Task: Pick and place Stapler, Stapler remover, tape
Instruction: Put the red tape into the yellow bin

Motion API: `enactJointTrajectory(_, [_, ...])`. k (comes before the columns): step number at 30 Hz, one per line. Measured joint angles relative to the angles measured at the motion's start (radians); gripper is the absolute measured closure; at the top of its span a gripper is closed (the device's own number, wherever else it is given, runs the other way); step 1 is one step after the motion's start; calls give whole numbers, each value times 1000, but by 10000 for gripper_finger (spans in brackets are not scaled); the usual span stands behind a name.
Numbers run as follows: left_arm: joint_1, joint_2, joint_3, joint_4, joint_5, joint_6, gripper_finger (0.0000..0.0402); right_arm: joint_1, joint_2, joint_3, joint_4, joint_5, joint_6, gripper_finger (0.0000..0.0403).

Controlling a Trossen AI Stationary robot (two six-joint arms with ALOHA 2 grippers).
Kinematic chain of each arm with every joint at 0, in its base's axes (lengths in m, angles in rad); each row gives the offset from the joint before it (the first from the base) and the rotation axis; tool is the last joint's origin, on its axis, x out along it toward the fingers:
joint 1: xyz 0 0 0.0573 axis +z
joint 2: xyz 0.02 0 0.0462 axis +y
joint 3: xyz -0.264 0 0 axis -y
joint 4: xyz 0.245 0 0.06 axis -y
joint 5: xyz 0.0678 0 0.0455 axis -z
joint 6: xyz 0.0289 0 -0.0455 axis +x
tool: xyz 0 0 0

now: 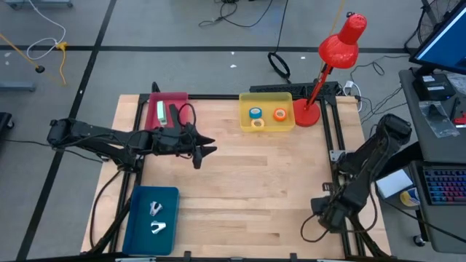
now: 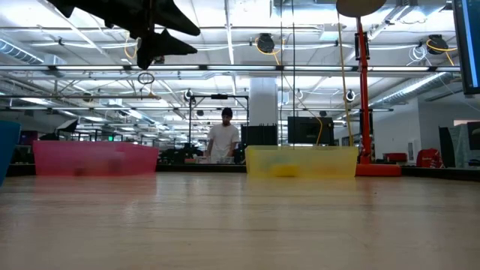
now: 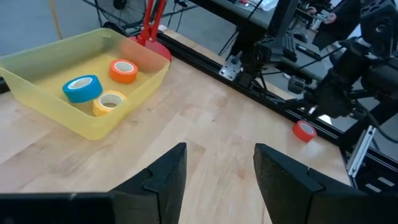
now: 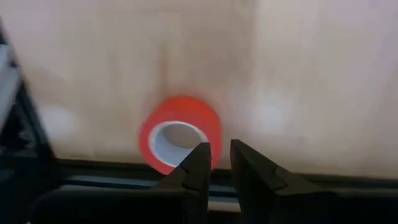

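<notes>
My left gripper [image 1: 206, 153] [image 3: 217, 168] is open and hangs high over the table's left-middle, holding nothing. It shows at the top left of the low view [image 2: 154, 45]. A yellow tray [image 1: 285, 98] at the far edge holds blue [image 3: 83, 88], orange [image 3: 123, 70] and yellow [image 3: 109, 102] tape rolls. A red tape roll [image 4: 180, 130] [image 3: 304, 130] lies flat at the table's near right edge. My right gripper [image 4: 216, 152] [image 1: 322, 209] points down above it, its fingers all but shut, a narrow slit between the tips. A stapler [image 1: 162, 113] lies in the pink tray [image 1: 178, 97]. Two staple removers [image 1: 156, 218] lie in the blue tray [image 1: 138, 225].
A red desk lamp [image 1: 341, 47] stands with its base [image 1: 306, 115] right of the yellow tray. Black frame rails [image 1: 331, 145] run along the table's sides. Bare wood [image 1: 247, 189] lies between the trays. A person [image 2: 223, 139] stands far off in the room.
</notes>
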Motion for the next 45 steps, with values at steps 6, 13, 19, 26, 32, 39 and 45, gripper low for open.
enactJointTrajectory(6, [0, 0, 0, 0, -2, 0, 215, 47, 0, 0, 58, 48, 24, 348])
enactJointTrajectory(13, [1, 0, 0, 0, -3, 6, 215, 65, 0, 0, 50, 51, 24, 346])
enactJointTrajectory(19, [1, 0, 0, 0, -3, 6, 215, 64, 0, 0, 52, 97, 18, 348])
enactJointTrajectory(26, [1, 0, 0, 0, -3, 18, 215, 64, 0, -1, 73, 133, 43, 348])
enactJointTrajectory(32, [1, 0, 0, -1, -3, 19, 215, 64, 0, -1, 64, 131, 87, 348])
enactJointTrajectory(39, [1, 0, 0, -1, -3, 31, 215, 64, 0, -1, 17, 125, 208, 333])
enactJointTrajectory(45, [1, 0, 0, -1, -4, 47, 215, 64, 0, -1, 18, 105, 197, 265])
